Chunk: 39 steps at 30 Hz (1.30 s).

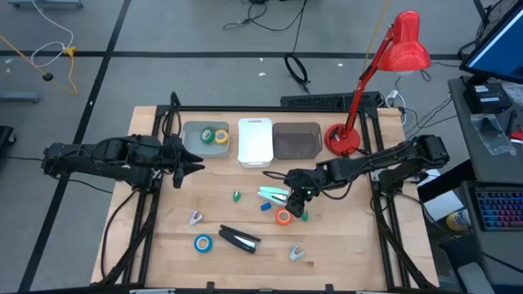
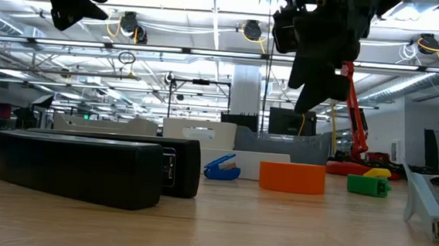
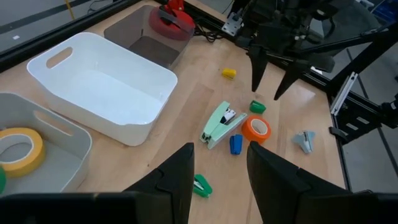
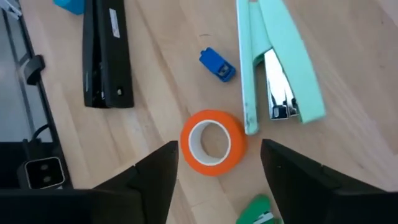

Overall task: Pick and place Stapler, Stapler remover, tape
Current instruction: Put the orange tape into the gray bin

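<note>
An orange-red tape roll (image 4: 213, 142) lies flat on the table (image 1: 343, 245), beside a mint-green stapler (image 4: 280, 68). My right gripper (image 4: 219, 149) hangs open above that roll, well clear of it in the low view (image 2: 316, 75). A black stapler (image 1: 239, 238) and a blue tape roll (image 1: 203, 242) lie nearer the near edge. Two grey staple removers (image 1: 194, 217) (image 1: 296, 254) rest on the wood. Yellow tape (image 3: 18, 149) and green tape (image 1: 207, 135) lie in the grey bin (image 1: 196, 147). My left gripper (image 3: 221, 155) waits open, raised by that bin.
A white bin (image 1: 255, 141) and a dark bin (image 1: 296, 140) stand in a row with the grey one along the far edge, a red desk lamp (image 1: 343, 139) to their right. Small green (image 1: 236, 196), blue (image 4: 217, 65) and yellow (image 3: 229, 73) bits are scattered mid-table.
</note>
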{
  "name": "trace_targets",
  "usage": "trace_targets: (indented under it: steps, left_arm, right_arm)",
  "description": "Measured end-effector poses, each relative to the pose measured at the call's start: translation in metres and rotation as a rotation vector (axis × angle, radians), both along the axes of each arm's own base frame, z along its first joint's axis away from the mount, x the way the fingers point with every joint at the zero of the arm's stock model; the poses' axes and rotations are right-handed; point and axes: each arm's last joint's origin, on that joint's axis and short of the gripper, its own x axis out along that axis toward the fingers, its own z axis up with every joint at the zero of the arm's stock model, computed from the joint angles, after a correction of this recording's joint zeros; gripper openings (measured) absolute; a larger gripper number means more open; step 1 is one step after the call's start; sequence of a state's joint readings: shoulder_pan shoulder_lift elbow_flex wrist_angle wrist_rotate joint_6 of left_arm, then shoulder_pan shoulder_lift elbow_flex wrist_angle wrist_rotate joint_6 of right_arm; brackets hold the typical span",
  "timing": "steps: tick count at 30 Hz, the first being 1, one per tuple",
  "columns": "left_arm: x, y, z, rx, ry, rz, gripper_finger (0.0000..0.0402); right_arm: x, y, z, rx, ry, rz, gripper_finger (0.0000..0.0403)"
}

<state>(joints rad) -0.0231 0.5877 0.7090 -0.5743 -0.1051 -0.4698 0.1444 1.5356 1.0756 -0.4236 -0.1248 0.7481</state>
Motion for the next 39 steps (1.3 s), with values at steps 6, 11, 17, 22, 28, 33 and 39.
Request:
trace_targets:
  steps: [6, 11, 17, 22, 28, 33, 39]
  left_arm:
    - [0.000, 0.000, 0.000, -0.001, 0.000, 0.000, 0.0150]
    - [0.000, 0.000, 0.000, -0.001, 0.000, 0.000, 0.0150]
    - [0.000, 0.000, 0.000, -0.003, 0.000, 0.001, 0.0150]
    - [0.000, 0.000, 0.000, -0.006, 0.000, 0.001, 0.0150]
    - [0.000, 0.000, 0.000, -0.010, 0.000, 0.002, 0.0150]
    - [0.000, 0.000, 0.000, -0.010, 0.001, 0.001, 0.0150]
    - [0.000, 0.000, 0.000, -0.011, 0.001, 0.002, 0.0150]
  right_arm:
    - [0.000, -0.001, 0.000, -0.014, 0.003, -0.019, 0.0221]
    - [0.003, 0.000, -0.013, -0.010, 0.058, -0.032, 0.0228]
    - [0.012, 0.003, -0.037, 0.042, 0.133, 0.008, 0.0225]
    - [0.019, 0.003, -0.049, 0.085, 0.148, 0.026, 0.0225]
    - [0.024, 0.005, -0.063, 0.089, 0.170, 0.030, 0.0222]
    - [0.026, 0.005, -0.072, 0.084, 0.189, 0.028, 0.0220]
    - [0.027, 0.005, -0.080, 0.082, 0.218, 0.024, 0.0210]
